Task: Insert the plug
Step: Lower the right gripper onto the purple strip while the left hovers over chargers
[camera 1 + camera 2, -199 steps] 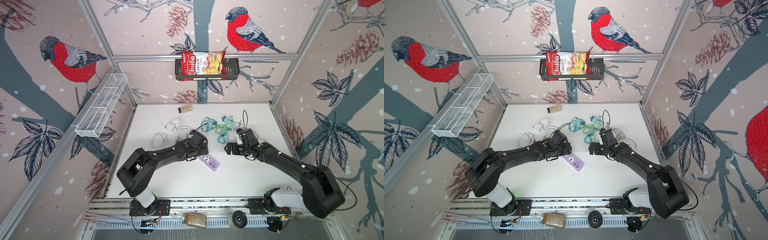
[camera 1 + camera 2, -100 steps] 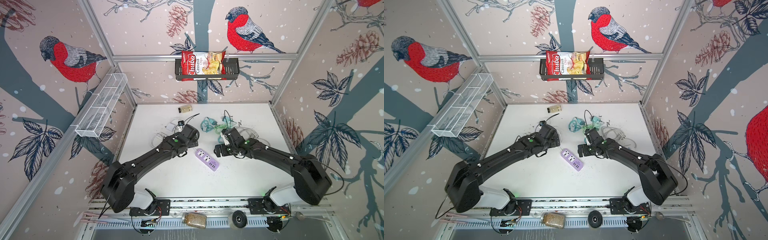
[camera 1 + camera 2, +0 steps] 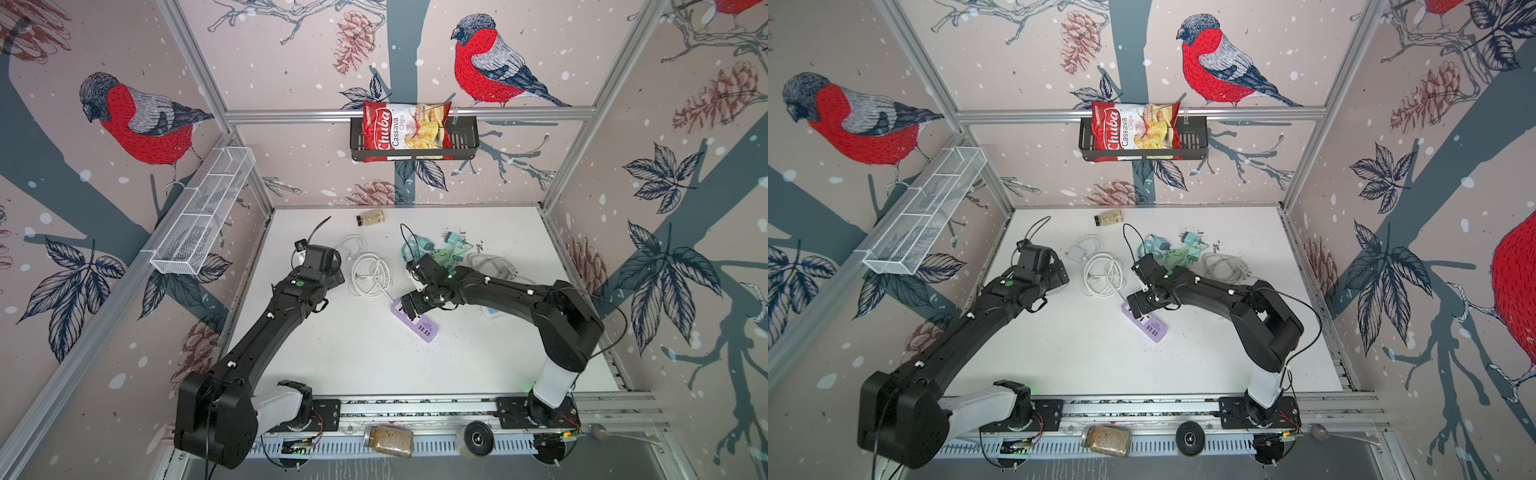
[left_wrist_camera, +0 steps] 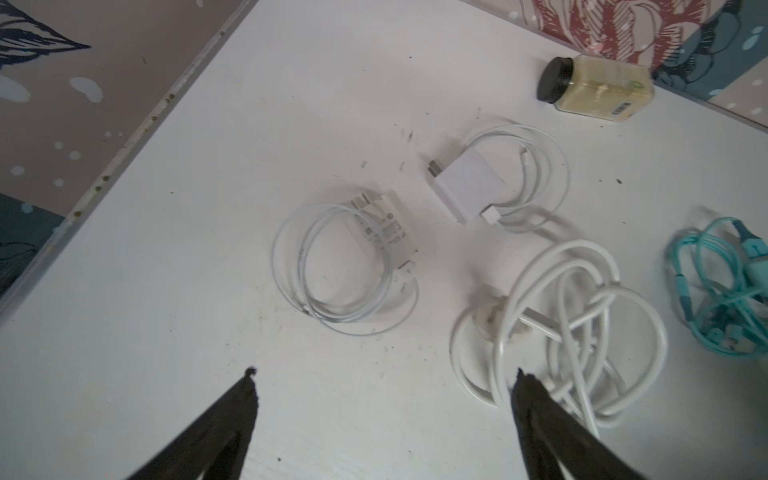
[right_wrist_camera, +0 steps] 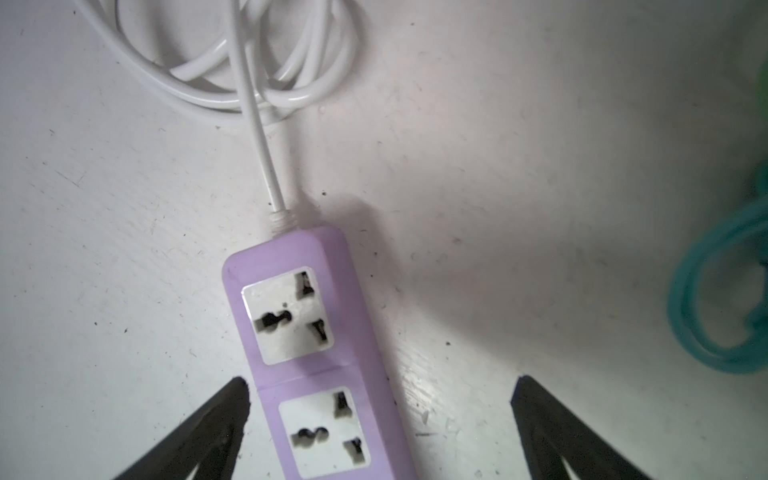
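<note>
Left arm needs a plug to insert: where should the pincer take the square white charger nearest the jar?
Grip the white charger across its two side edges, coming straight down. It lies flat with prongs at one end and its cable plugged in at the other, so only those sides are free. The open left pincer looks wide enough.

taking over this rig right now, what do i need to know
Left gripper: open, empty, above the table.
Right gripper: open, empty, over the purple power strip.
Plain white charger and labelled white charger lie unplugged, cables coiled.
Done: nothing; the sockets seen are empty.
Left: grasp a charger, push its prongs into a socket.
</note>
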You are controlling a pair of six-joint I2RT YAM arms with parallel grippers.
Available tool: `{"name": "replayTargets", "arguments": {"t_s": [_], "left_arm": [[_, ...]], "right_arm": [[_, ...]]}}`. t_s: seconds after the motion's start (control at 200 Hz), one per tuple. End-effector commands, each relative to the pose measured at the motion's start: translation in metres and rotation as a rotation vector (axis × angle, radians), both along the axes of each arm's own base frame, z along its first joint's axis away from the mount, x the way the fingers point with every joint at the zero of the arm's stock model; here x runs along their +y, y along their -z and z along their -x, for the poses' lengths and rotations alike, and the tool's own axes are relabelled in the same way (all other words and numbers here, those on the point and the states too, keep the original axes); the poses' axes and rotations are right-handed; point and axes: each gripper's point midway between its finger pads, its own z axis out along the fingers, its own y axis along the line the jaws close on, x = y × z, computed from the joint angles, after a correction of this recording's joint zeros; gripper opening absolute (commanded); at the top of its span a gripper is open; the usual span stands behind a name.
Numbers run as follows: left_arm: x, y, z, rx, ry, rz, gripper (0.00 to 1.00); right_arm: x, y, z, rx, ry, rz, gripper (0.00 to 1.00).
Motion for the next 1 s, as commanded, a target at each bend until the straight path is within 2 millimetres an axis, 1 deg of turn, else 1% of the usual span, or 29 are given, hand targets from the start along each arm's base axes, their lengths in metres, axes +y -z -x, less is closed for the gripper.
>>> {"name": "replayTargets", "arguments": {"t_s": [0.0,0.075,0.185,0.33,0.46,0.545,0.68,0.755,0.925,0.995], "left_arm": [[0.004,0.001,-0.011,-0.011,0.031,0.009,0.95],[0.010,0.000,-0.017,-0.015,0.010,0.012,0.94],[0.010,0.005,-0.029,-0.017,0.008,0.008,0.94],[0.008,0.022,-0.040,0.035,0.011,0.001,0.92],[0.010,0.027,-0.044,0.047,0.003,-0.010,0.92],[0.013,0.028,-0.045,0.042,-0.013,-0.011,0.92],[0.016,0.036,-0.048,0.064,-0.022,-0.012,0.92],[0.017,0.041,-0.051,0.073,-0.025,-0.010,0.92],[0.019,0.050,-0.058,0.101,-0.030,-0.009,0.92],[0.018,0.057,-0.059,0.115,-0.025,-0.004,0.92]], "right_arm": [[0.008,0.004,0.010,0.020,-0.079,0.031,0.98],[0.016,0.007,0.015,0.022,-0.108,0.037,0.97],[0.022,0.014,0.020,0.021,-0.135,0.047,0.97],[0.020,0.025,0.016,0.003,-0.152,0.084,0.96],[0.015,0.032,0.013,-0.004,-0.166,0.114,0.94],[0.014,0.037,0.013,0.005,-0.188,0.131,0.90],[0.009,0.041,0.014,-0.002,-0.233,0.172,0.82],[0.004,0.042,0.016,-0.003,-0.261,0.189,0.75],[-0.003,0.047,0.026,-0.022,-0.360,0.227,0.71],[-0.009,0.053,0.030,-0.022,-0.404,0.257,0.69]]}}
